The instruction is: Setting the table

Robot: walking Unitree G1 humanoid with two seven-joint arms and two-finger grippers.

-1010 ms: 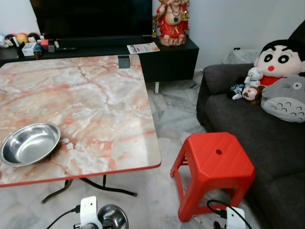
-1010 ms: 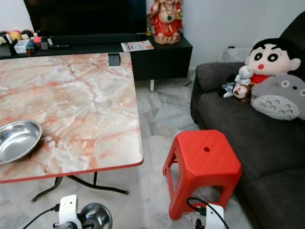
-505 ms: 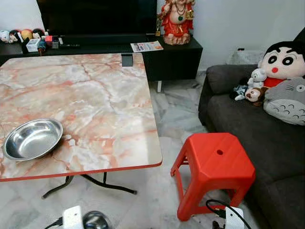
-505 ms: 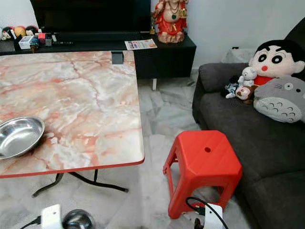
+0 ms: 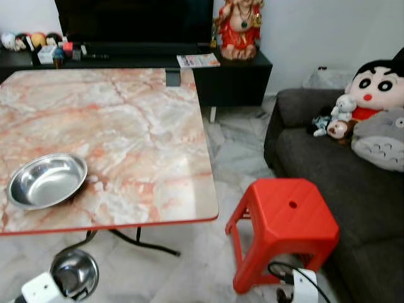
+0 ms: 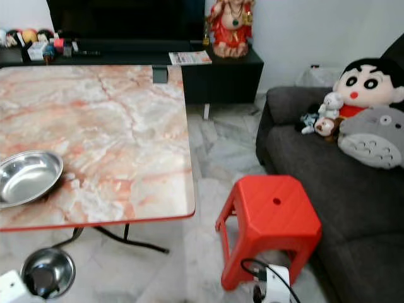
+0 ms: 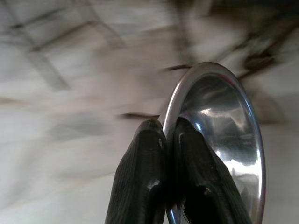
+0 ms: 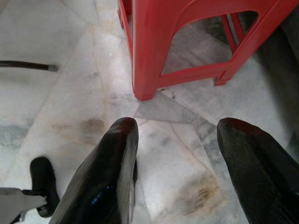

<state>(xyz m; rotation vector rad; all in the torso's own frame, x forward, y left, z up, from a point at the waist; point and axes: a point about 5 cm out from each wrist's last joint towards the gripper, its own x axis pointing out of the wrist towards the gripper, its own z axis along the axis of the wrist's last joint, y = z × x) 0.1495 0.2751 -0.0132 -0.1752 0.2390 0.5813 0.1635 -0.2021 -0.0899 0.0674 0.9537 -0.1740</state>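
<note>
At the lower left, below the near edge of the marble-patterned table (image 5: 126, 126), the left gripper (image 7: 163, 140) holds a small steel bowl (image 7: 224, 140) over the floor, its two black fingers pressed together on the bowl's rim, one inside and one outside. A larger steel bowl (image 5: 47, 181) rests on the table near its front left corner, well apart from the held one. To the right stands a red plastic stool (image 5: 287, 221). The right gripper (image 8: 180, 149) hangs low just beside the stool, fingers spread wide, holding nothing.
</note>
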